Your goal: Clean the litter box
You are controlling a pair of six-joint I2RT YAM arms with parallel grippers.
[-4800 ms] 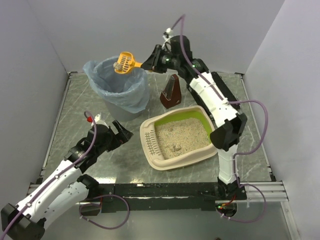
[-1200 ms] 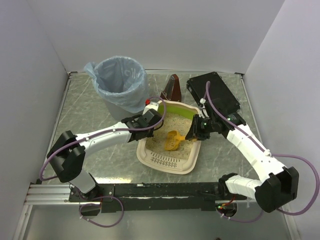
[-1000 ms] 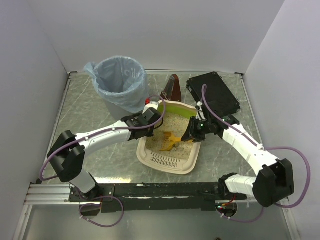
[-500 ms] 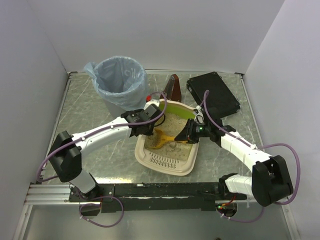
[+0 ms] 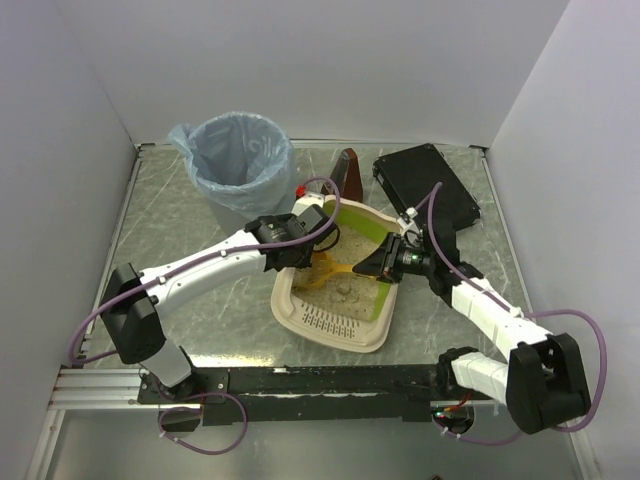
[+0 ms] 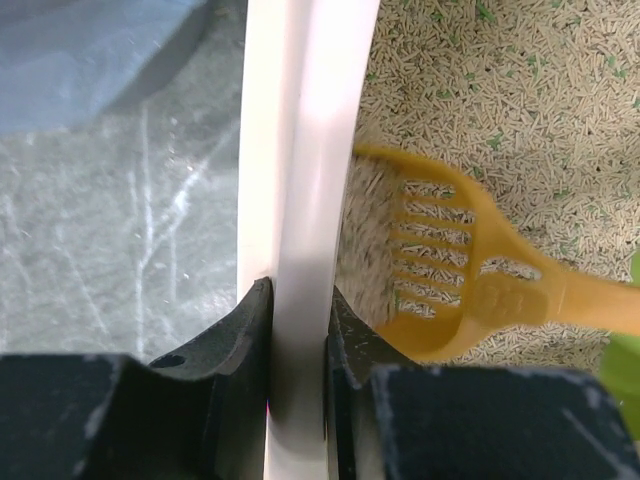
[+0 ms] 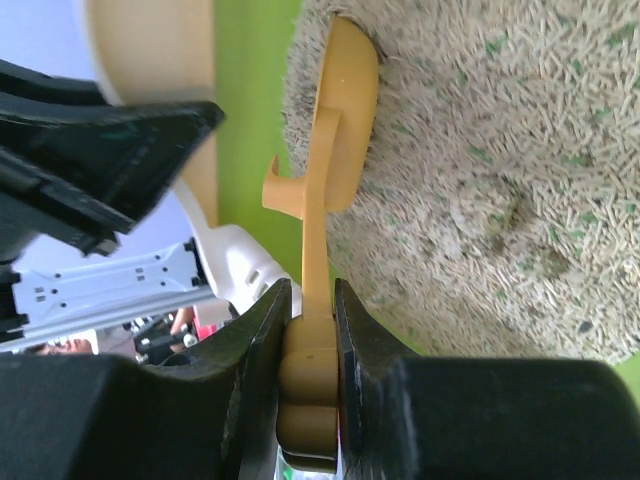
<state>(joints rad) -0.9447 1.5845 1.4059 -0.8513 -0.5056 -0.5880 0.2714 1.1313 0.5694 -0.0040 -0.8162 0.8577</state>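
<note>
Tabletop [image 5: 230, 325] margins beside litter box [image 5: 335, 335]

cream litter box [image 5: 335, 320], yellow-orange slotted scoop [image 6: 470, 300]

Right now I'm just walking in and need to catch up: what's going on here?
Two robot arms are cleaning a litter box. The left pincer clamps the box's side rim, apparently steadying it. The right pincer grips an orange scoop by its handle, with the slotted head down in the litter beside that rim. A bag-lined bin stands behind the box, to the left.
</note>
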